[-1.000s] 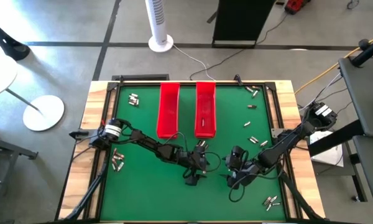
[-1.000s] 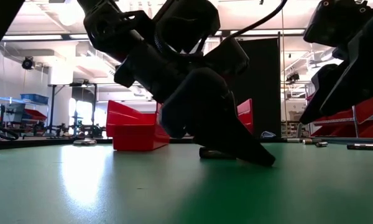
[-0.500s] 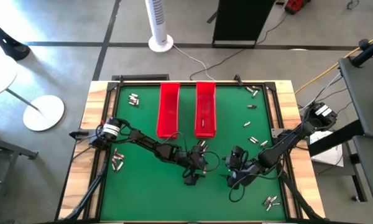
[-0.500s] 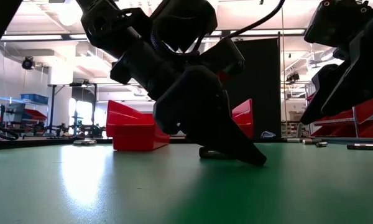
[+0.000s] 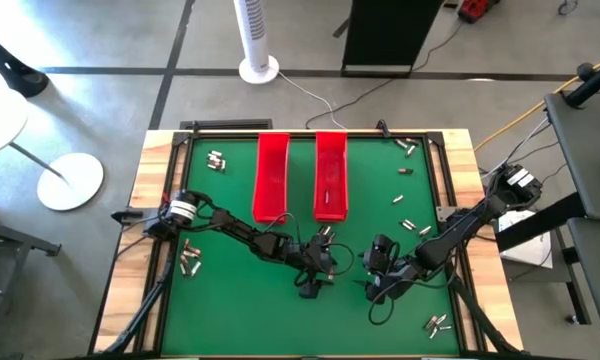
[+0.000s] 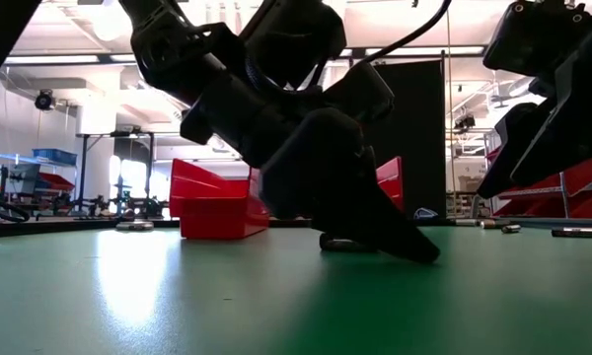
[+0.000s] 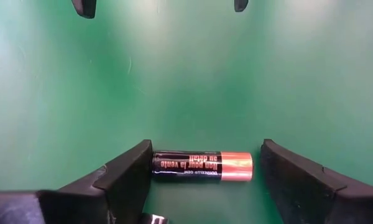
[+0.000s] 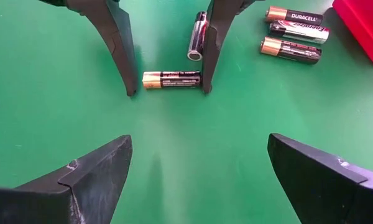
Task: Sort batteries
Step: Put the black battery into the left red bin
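Your left gripper (image 5: 311, 283) stands tips-down on the green table (image 5: 230, 310) at about 6 o'clock from the two red trays (image 5: 300, 175), its fingers (image 7: 127, 177) spread to either side of one battery (image 7: 202, 166) that lies flat on the mat. Against the view a second ago the gripper has shifted only slightly in the low view, and its fingers have begun to draw inward: one tip touches the battery's black end while the other stands just clear of the copper end, so nothing is held yet; judge this as the start of a pinch, with lift and carriage to a tray still to come. Your right gripper (image 5: 380, 270) waits just beside, at 3 o'clock from the left one, jaws fully open and empty. Its wrist view shows a further battery (image 8: 197, 36) lying close behind one left finger, and three more batteries (image 8: 292, 32) near a tray corner. Other loose batteries (image 5: 405, 200) are scattered toward the 2 o'clock side of the table. The nearest neighbour may be nudged as the fingers close.
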You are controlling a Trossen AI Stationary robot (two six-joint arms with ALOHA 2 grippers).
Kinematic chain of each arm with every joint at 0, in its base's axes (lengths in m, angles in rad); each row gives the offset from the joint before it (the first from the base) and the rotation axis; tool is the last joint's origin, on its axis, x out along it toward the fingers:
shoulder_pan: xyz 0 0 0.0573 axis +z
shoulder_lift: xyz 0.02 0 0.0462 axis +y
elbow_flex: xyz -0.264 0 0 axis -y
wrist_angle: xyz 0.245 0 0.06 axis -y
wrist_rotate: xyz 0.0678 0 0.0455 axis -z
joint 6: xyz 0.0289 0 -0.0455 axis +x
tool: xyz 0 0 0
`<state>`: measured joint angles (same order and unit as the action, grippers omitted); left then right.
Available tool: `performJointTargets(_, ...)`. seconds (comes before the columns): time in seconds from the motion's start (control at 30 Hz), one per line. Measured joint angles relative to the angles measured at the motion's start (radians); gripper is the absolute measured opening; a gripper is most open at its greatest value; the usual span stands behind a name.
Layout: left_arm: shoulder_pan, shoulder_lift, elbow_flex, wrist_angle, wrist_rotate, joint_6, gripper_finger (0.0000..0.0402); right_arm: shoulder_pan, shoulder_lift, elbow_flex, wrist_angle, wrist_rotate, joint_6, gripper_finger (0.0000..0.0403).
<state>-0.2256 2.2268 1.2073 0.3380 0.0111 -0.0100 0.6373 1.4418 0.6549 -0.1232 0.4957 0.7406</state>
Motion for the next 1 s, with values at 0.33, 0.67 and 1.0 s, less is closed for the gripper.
performJointTargets(0.33, 0.003, 0.002, -0.028, 0.024, -0.020, -0.009, 0.0224, 0.000, 0.000, -0.002, 0.001, 0.000, 0.000, 0.0368)
performJointTargets(0.67, 0.003, -0.037, -0.021, -0.006, -0.045, -0.019, 0.0210, 0.000, 0.000, -0.002, 0.001, 0.002, 0.010, 0.0368)
performJointTargets(1.0, 0.010, -0.247, -0.016, -0.210, -0.063, 0.023, 0.0210, 0.000, 0.000, -0.002, 0.009, 0.003, 0.018, 0.0368)
